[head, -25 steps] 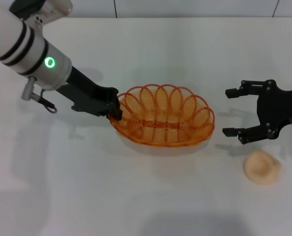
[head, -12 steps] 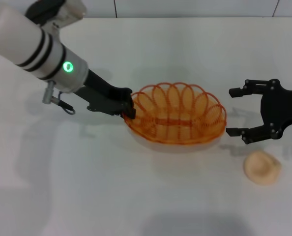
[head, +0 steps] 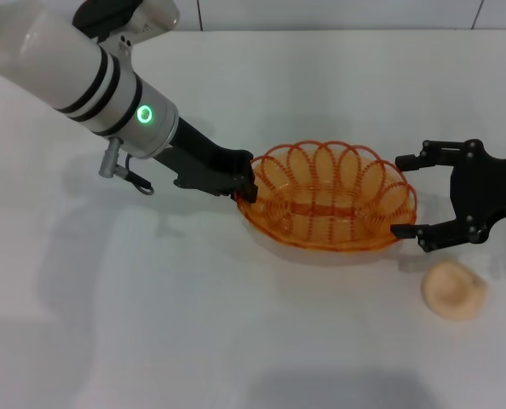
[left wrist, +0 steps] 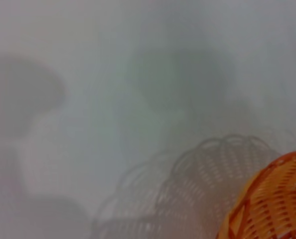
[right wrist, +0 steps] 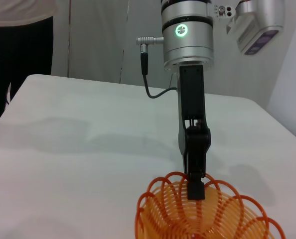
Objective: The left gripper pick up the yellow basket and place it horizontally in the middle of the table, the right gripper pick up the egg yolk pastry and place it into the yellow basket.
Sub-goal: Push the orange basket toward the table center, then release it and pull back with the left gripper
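The yellow basket [head: 330,198] is an orange-yellow wire oval lying lengthwise across the middle of the white table [head: 236,341]. My left gripper [head: 248,187] is shut on the basket's left rim. The basket's right end sits below the fingertips of my right gripper [head: 408,196], which is open and empty. The egg yolk pastry [head: 454,290] lies on the table just in front of the right gripper. The right wrist view shows the basket [right wrist: 203,211] with the left gripper [right wrist: 195,186] clamped on its far rim. The left wrist view shows an edge of the basket [left wrist: 267,204].
The white table stretches bare to the left and the front of the basket. A person in dark trousers [right wrist: 23,64] stands beyond the table's far side in the right wrist view.
My left gripper has carried the basket to the right, toward the right gripper. The right gripper and the pastry have stayed in place.
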Motion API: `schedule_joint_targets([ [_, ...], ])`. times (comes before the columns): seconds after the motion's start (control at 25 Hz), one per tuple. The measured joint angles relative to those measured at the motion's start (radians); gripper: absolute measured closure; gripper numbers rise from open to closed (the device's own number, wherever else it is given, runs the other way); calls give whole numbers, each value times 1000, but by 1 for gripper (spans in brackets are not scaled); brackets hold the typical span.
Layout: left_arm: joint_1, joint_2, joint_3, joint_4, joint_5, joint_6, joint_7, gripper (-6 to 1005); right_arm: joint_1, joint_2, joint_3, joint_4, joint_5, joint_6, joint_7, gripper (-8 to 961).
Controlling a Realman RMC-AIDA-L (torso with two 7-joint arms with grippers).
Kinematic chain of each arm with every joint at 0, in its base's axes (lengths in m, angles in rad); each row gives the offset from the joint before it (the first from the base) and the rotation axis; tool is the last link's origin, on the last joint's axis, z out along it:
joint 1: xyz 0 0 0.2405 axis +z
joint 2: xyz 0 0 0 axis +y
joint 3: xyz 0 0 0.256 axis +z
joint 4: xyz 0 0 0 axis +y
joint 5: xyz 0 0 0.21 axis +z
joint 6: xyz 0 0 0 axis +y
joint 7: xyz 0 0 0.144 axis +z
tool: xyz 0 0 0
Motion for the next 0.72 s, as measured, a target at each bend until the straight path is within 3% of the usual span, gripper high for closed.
schedule_joint_targets([
  [0.72, -2, 4, 0, -38, -42, 4, 7, 917, 0, 0, 0, 2, -1, 0, -6, 85],
])
